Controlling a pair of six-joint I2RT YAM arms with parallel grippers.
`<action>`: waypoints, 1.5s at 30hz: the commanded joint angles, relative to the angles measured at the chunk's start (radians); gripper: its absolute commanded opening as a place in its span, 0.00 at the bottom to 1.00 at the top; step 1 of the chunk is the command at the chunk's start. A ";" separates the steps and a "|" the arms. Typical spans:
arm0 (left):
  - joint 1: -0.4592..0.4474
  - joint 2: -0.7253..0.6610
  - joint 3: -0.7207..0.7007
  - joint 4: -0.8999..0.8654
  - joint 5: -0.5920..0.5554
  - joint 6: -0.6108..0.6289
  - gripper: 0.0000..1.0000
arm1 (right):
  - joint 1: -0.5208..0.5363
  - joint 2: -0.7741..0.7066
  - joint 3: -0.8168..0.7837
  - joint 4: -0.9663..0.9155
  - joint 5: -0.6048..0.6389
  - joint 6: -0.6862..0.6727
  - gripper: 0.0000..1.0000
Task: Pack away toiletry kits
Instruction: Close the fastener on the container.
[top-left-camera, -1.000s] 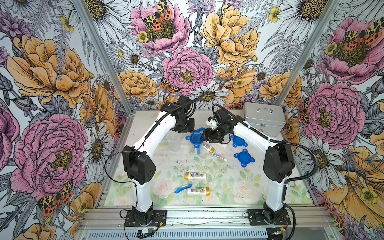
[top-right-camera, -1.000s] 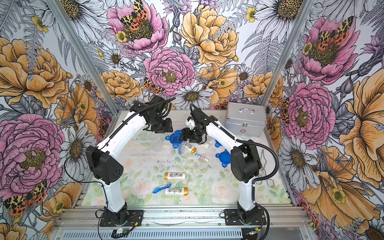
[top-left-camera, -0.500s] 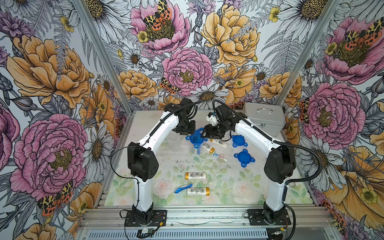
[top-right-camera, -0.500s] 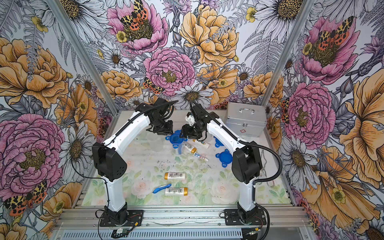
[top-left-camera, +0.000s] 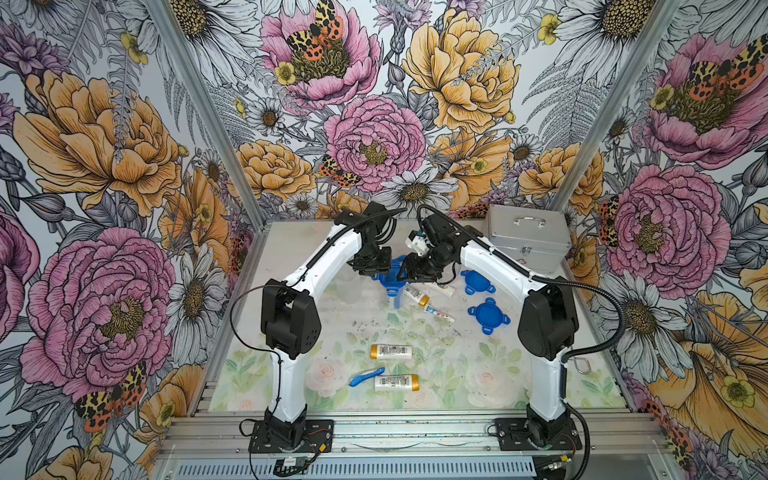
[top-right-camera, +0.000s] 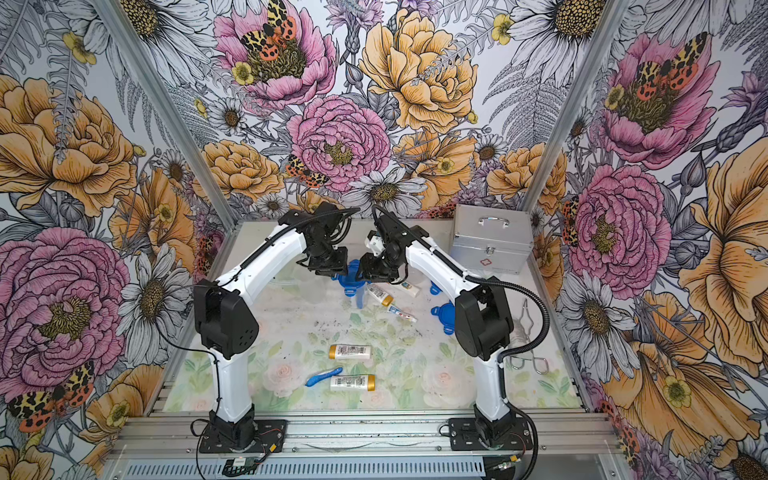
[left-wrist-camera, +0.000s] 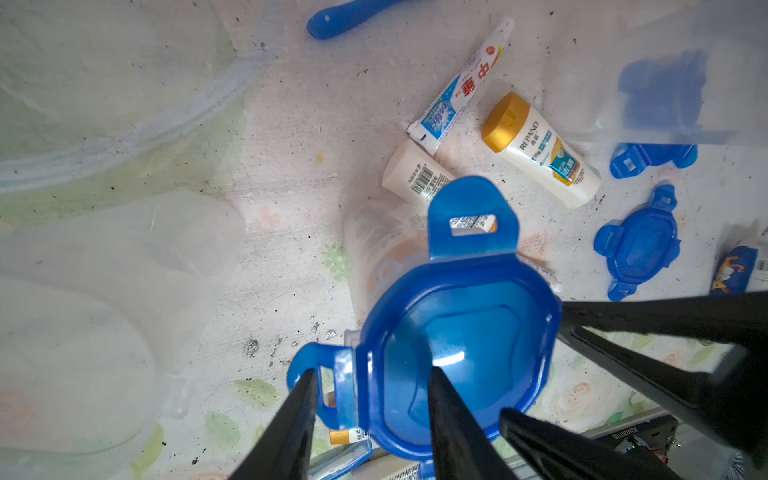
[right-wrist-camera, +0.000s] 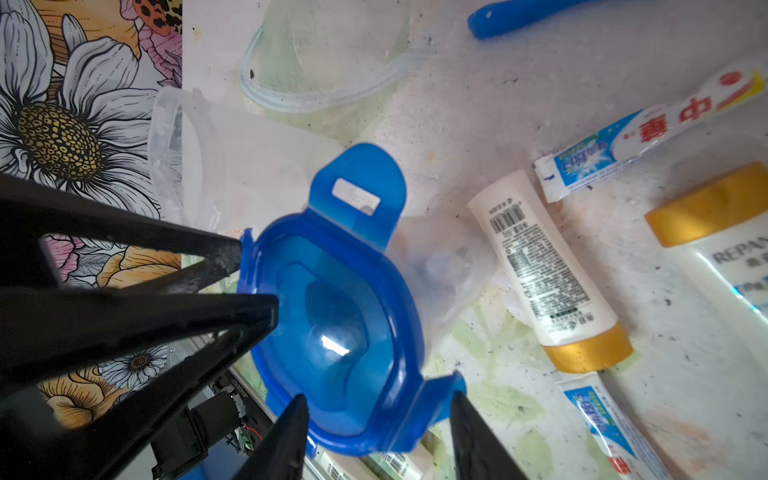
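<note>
One cup (left-wrist-camera: 374, 241) near the table's (top-left-camera: 457, 365) far edge has things in it, and its lid (left-wrist-camera: 457, 353) sits on top. The left gripper (left-wrist-camera: 370, 374) and right gripper (right-wrist-camera: 378, 401) each stand apart around a lid tab. Spare lids (top-left-camera: 488, 313), bottles (top-left-camera: 390, 351) and tubes (top-left-camera: 440, 313) lie loose, so two kits are left to pack.

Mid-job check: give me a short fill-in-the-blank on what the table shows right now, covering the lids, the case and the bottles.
1. The left pincer and right pincer are both at the lid topping a clear ____.
2. The loose blue lids lying by the right arm number ____.
3. The silver case at the back is ____.
4. The two front bottles have caps coloured ____.

Missing words: cup; two; closed; gold.
</note>
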 joint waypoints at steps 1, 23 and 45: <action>-0.004 -0.007 -0.037 0.027 0.042 -0.013 0.45 | 0.006 0.022 0.020 0.002 -0.024 -0.013 0.55; 0.056 -0.074 -0.311 0.303 0.326 -0.147 0.41 | 0.004 0.079 0.039 0.005 -0.048 -0.030 0.55; 0.150 -0.225 -0.515 0.490 0.454 -0.269 0.52 | 0.000 0.064 0.042 0.006 -0.059 -0.059 0.62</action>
